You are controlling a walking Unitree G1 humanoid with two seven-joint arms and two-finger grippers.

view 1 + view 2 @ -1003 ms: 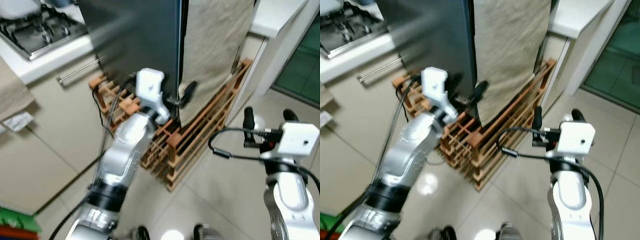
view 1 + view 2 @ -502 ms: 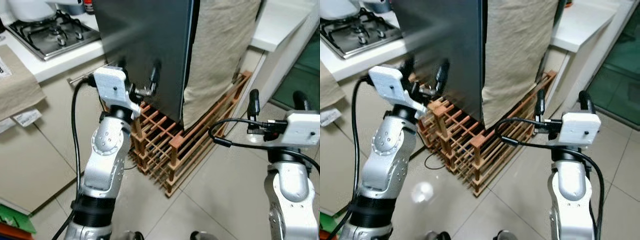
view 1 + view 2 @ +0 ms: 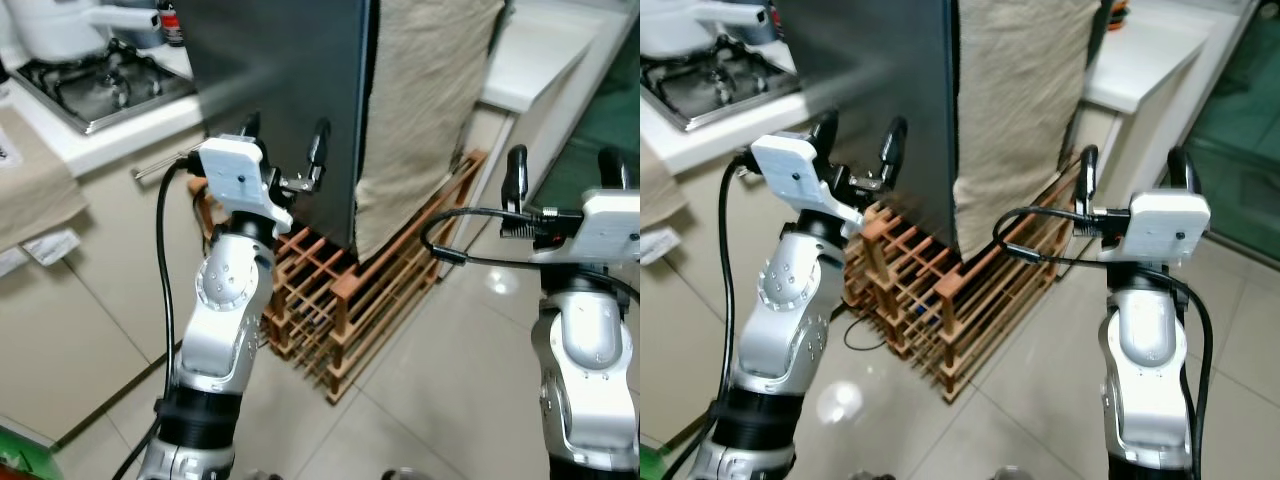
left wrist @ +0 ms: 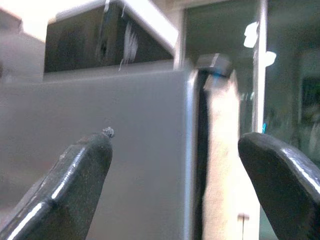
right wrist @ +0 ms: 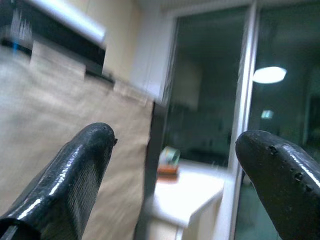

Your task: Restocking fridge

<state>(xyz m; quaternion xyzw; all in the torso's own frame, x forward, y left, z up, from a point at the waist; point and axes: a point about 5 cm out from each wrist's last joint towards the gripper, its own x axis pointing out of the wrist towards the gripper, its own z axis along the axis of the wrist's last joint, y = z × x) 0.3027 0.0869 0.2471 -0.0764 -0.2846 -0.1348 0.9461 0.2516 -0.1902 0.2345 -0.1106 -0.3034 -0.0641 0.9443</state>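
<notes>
The fridge (image 3: 290, 90) is a tall dark grey block with its door closed. A beige cloth (image 3: 420, 100) hangs down its right side. My left gripper (image 3: 286, 130) is open, held up close in front of the grey door face near its lower part, nothing between its fingers. In the left wrist view the door (image 4: 145, 150) and the cloth edge (image 4: 225, 165) lie straight ahead between the fingers (image 4: 75, 175). My right gripper (image 3: 562, 160) is open and empty, raised to the right of the cloth, fingertips pointing up.
A wooden slatted rack (image 3: 340, 290) stands on the tiled floor at the fridge's foot. A counter with a gas hob (image 3: 90, 85) and a white kettle (image 3: 50, 25) is on the left. A white counter (image 3: 520, 60) is at the right.
My left gripper has moved left from the gap beside the cloth to the front of the door, and risen. The right gripper has risen clearly. The camera view has shifted.
</notes>
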